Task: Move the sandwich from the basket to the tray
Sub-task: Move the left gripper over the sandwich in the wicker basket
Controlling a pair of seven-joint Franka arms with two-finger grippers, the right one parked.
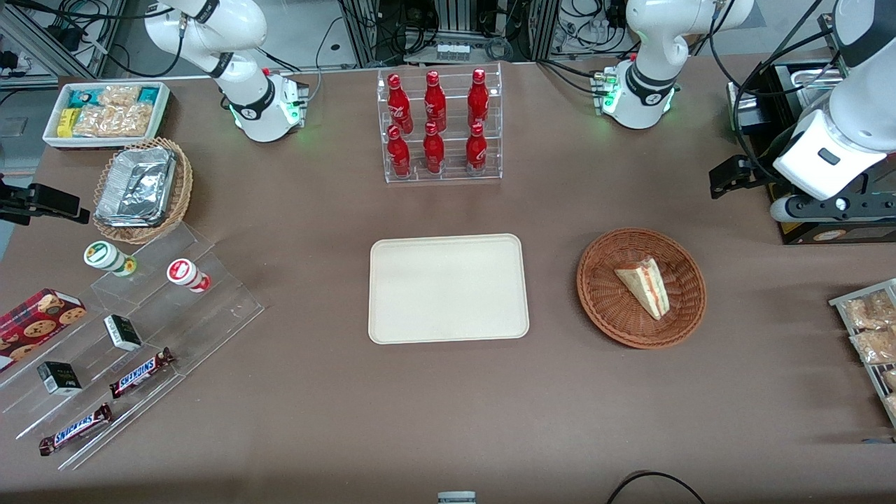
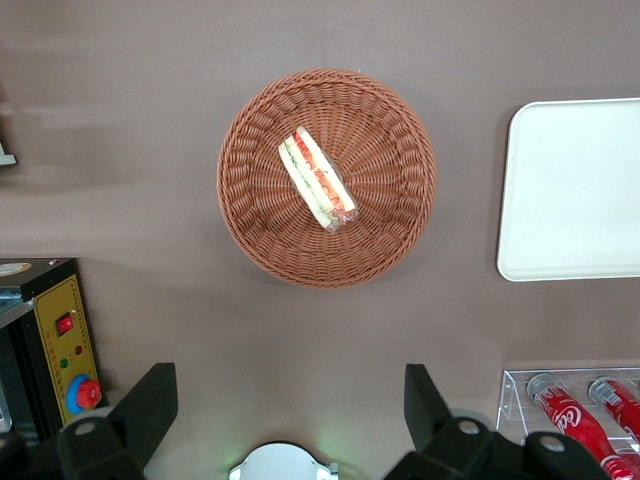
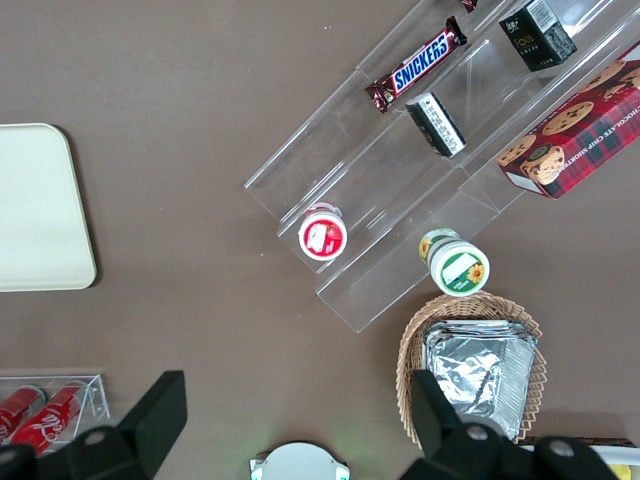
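Brown cloth covers your worktop, and the sandwich lies in the reddish wicker basket, filling edge up. Your gripper hangs high over the worktop, apart from the basket, fingers spread wide and empty. Bring it down centred over the wedge and close across the bread faces, not the tapered tip, then carry it to the cream tray beside the basket. Only the wrist view shows the finger spread; the front view shows the whole tray bare.
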